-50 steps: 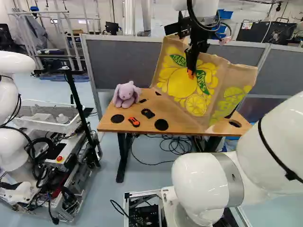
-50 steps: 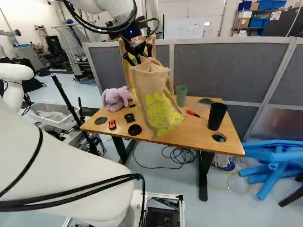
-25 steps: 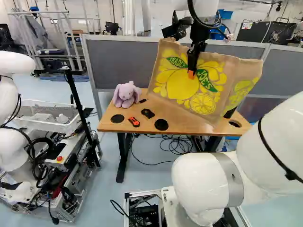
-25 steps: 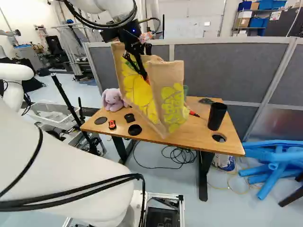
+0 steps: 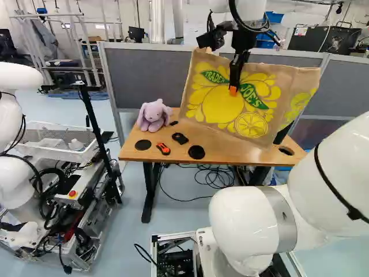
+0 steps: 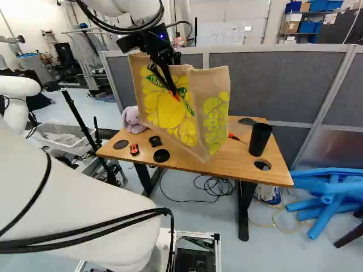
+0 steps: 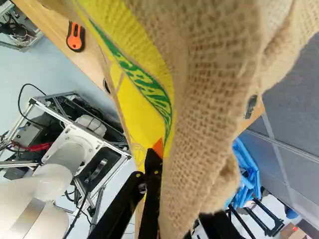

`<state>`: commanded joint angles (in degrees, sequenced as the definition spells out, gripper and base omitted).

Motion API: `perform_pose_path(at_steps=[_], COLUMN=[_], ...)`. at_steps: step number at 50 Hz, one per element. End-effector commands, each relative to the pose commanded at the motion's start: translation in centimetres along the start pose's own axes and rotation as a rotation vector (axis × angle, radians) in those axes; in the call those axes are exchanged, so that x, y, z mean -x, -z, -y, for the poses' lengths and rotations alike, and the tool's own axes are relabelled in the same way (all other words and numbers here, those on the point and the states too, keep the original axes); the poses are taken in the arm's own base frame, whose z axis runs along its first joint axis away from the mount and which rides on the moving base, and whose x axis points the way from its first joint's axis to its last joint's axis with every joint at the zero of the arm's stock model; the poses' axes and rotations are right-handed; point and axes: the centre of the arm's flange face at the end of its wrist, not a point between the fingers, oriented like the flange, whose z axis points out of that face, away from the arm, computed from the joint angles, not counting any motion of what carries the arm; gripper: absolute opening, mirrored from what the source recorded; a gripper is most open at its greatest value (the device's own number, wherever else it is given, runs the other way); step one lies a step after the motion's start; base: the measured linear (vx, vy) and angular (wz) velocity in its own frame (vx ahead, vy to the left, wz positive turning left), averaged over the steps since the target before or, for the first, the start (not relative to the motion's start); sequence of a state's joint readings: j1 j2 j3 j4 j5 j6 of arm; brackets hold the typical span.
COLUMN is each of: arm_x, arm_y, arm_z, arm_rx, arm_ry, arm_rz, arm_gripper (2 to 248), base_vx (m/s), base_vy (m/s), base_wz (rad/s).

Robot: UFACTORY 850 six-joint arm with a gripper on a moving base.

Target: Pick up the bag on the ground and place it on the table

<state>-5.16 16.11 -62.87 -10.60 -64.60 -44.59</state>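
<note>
One tan burlap bag with yellow fruit and green leaves printed on it (image 5: 216,109) hangs from the black two-fingered gripper (image 5: 233,89), which is clamped on its fabric. It overlaps the brown wooden table (image 6: 238,170) in both base views, though I cannot tell whether they touch; a lilac plush rabbit (image 5: 154,115) and a tall black cup (image 6: 260,139) rest on the tabletop.

On the bag (image 5: 230,109), green printed leaves (image 5: 215,77) bear the words "TRADER" and "JOE'S".
</note>
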Motion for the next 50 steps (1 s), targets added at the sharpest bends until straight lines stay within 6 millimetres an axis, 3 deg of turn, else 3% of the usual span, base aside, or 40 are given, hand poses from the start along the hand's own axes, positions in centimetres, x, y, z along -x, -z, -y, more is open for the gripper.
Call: perform_pose_path(at_steps=[20, 50], arm_x=[0.0, -0.7], arm_y=[-2.7, -8.9], arm_z=[-1.5, -6.9], arm_rx=[-0.04, -0.128], arm_ry=[-0.027, -0.091], arm_rz=[0.046, 0.139], arm_gripper=[22, 22], base_vx=[0.0, 0.0], base_vy=[0.0, 0.0], base_wz=[0.0, 0.0])
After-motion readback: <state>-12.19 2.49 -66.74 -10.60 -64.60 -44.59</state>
